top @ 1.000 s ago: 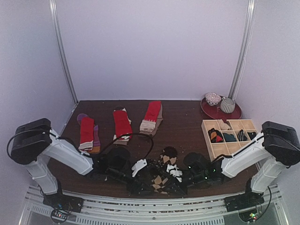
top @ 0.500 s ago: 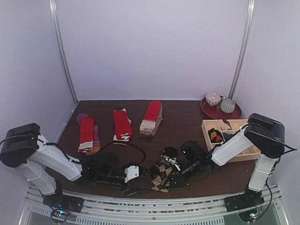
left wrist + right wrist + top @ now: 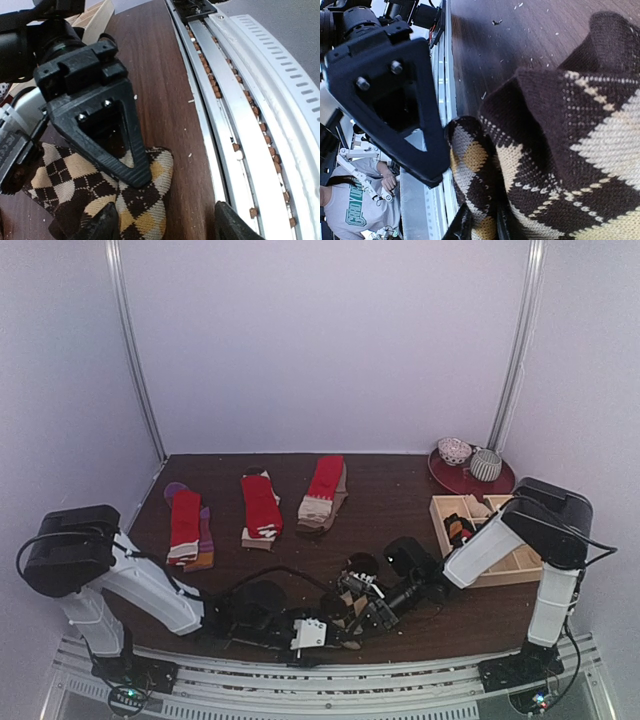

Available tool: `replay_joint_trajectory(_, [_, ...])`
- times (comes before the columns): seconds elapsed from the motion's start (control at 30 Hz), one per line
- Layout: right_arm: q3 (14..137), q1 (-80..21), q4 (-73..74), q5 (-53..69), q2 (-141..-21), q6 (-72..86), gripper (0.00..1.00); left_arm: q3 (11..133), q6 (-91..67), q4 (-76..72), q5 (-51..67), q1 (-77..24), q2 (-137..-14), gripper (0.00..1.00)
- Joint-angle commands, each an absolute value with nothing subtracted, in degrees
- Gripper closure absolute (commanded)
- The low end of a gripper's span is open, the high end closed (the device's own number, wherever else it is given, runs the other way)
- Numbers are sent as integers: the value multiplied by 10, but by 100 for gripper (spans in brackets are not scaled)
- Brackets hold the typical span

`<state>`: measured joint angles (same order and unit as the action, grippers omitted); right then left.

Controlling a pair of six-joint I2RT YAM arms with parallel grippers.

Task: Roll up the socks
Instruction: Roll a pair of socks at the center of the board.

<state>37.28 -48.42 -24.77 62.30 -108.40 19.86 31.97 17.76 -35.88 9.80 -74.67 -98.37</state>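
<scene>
The argyle sock [image 3: 95, 190] lies by the table's [image 3: 400, 510] front edge, running roughly front-to-back, its near end pinched by the right end effector [image 3: 480, 225], with the left end effector [image 3: 167, 225] spread over that same end.

This was a robotics lab test cell, not a home. A dark wooden table [image 3: 400, 505] sat boxed in by plain white panels [image 3: 320, 340] behind it and to either side, with bare metal posts [image 3: 135, 360] rising at its far corners. A slotted aluminium rail [image 3: 330, 680] ran along its near edge, and two white arms [image 3: 150, 585] with loose cables were bolted there. Socks [image 3: 261, 505] lay in a row on the table. Past the near edge, a person in a grey printed T-shirt [image 3: 357, 215] was in view.
</scene>
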Motion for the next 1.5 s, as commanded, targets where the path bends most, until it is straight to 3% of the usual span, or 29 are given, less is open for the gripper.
replay_joint_trajectory(0.0, [351, -476, -109, 576, -1122, 183, 82, 345, 197, -354, 89, -749, -1026, 38])
replay_joint_trajectory(0.2, [354, -473, -91, 580, -1124, 172, 83, 362, 190, -344, 72, -749, -1056, 50])
replay_joint_trajectory(0.4, [356, -471, -75, 590, -1127, 155, 82, 365, 183, -329, 37, -749, -1068, 50])
replay_joint_trajectory(0.6, [362, -468, -68, 608, -1122, 134, 83, 376, 175, -305, 50, -749, -1072, 70])
replay_joint_trajectory(0.67, [362, -468, -73, 607, -1107, 129, 83, 377, 164, -294, 58, -749, -1068, 72])
replay_joint_trajectory(0.8, [345, -468, -134, 605, -1049, 156, 76, 376, 118, -267, 69, -748, -1068, 74])
replay_joint_trajectory(0.9, [336, -468, -150, 589, -986, 164, 74, 369, 60, -256, 76, -746, -1067, 80])
replay_joint_trajectory(0.97, [325, -468, -166, 571, -935, 169, 73, 380, 19, -225, 90, -743, -1067, 100])
replay_joint_trajectory(1.2, [230, -485, -265, 421, -747, 162, 67, 457, -105, -76, 190, -722, -1095, 100])
replay_joint_trajectory(1.47, [140, -625, -341, 210, -661, -35, 57, 496, -163, -11, 293, -706, -1140, 100])
